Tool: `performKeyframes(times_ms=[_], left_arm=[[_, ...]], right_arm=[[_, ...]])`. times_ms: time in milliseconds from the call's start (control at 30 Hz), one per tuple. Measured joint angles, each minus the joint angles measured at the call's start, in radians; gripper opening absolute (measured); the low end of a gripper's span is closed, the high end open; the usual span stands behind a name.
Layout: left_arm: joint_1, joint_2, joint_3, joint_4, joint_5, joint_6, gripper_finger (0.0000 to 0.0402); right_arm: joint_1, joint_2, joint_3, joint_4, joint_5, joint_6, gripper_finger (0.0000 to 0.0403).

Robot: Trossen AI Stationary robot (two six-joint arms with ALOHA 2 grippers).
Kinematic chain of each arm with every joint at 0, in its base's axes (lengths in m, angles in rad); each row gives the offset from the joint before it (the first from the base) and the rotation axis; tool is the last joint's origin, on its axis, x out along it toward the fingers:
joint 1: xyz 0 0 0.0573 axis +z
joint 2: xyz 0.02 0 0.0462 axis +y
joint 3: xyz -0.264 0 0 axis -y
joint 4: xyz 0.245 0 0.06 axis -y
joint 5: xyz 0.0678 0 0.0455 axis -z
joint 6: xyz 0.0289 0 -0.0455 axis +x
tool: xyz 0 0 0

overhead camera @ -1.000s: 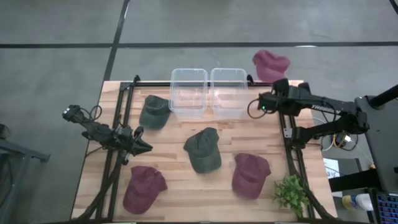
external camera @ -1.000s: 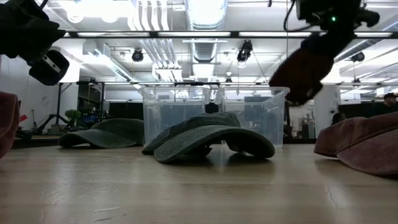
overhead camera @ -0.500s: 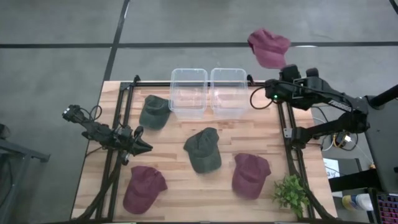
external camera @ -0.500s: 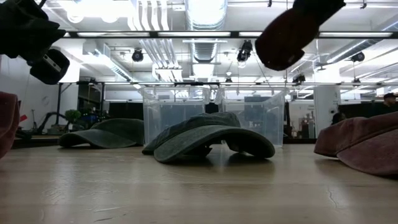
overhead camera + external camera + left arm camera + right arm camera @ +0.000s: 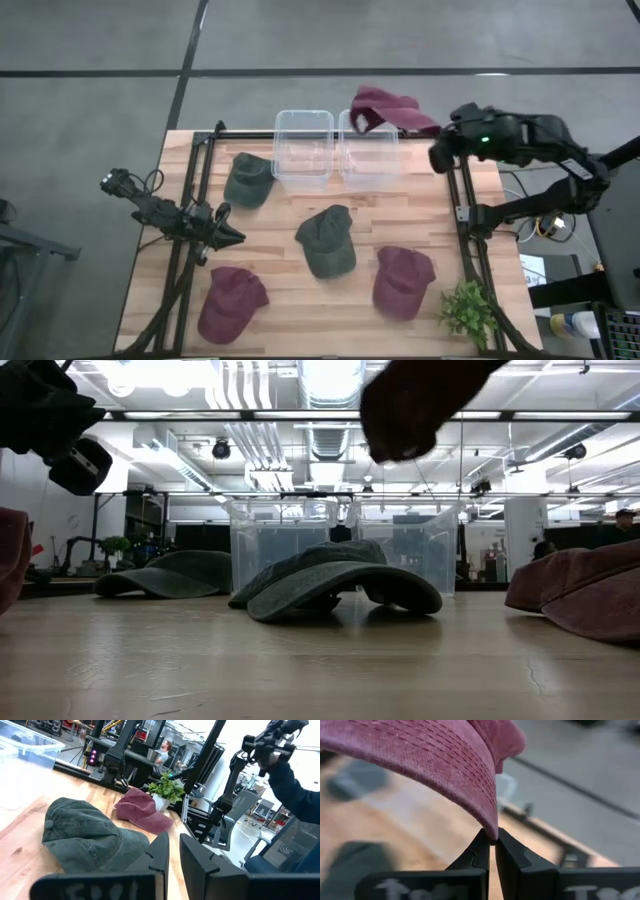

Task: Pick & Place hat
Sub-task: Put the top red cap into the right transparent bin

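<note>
My right gripper (image 5: 438, 130) is shut on a maroon hat (image 5: 385, 108), held high over the far side of the right clear bin (image 5: 367, 160). The hat shows at the top of the low view (image 5: 410, 400). My left gripper (image 5: 236, 237) is shut and empty, low over the table's left part, pointing at a green hat (image 5: 327, 240) that lies on the table's middle (image 5: 85, 837). Another green hat (image 5: 248, 178) and two maroon hats (image 5: 404, 280) (image 5: 232, 300) lie on the table. My right gripper pinches the edge of the maroon hat's brim (image 5: 491, 827) between the free ends of its two fingers. The fingers slant down from the table's right side. The hat is lifted clear and reaches from the fingers toward the table's left, above the bin.
Two clear bins stand side by side at the far edge, the left one (image 5: 303, 150) beside the right one. A small green plant (image 5: 468, 312) stands at the near right corner. Black frame rails (image 5: 190, 200) run along the table's left and right sides.
My right gripper has risen and carried the maroon hat from beyond the table's far right corner toward the left, until it hangs over the right bin. The hat has turned about as it went. The gripper stays shut on it.
</note>
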Motion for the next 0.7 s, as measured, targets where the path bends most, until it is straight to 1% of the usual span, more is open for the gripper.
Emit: performKeyframes(times_ms=[167, 333, 433, 700], left_arm=[[0.000, 0.000, 0.000, -0.001, 0.000, 0.002, 0.0039], [0.000, 0.000, 0.000, -0.001, 0.000, 0.002, 0.0039], [0.000, 0.000, 0.000, -0.001, 0.000, 0.001, 0.0039], [0.000, 0.000, 0.000, 0.007, 0.000, 0.000, 0.0039]], right_arm=[[0.000, -0.042, 0.077, 0.015, -0.218, 0.004, 0.0011], [0.000, -0.091, 0.121, 0.046, -0.386, 0.006, 0.0011], [0.000, -0.128, 0.132, 0.069, -0.413, 0.009, 0.0011], [0.000, -0.201, 0.105, 0.067, -0.413, 0.064, 0.0011]])
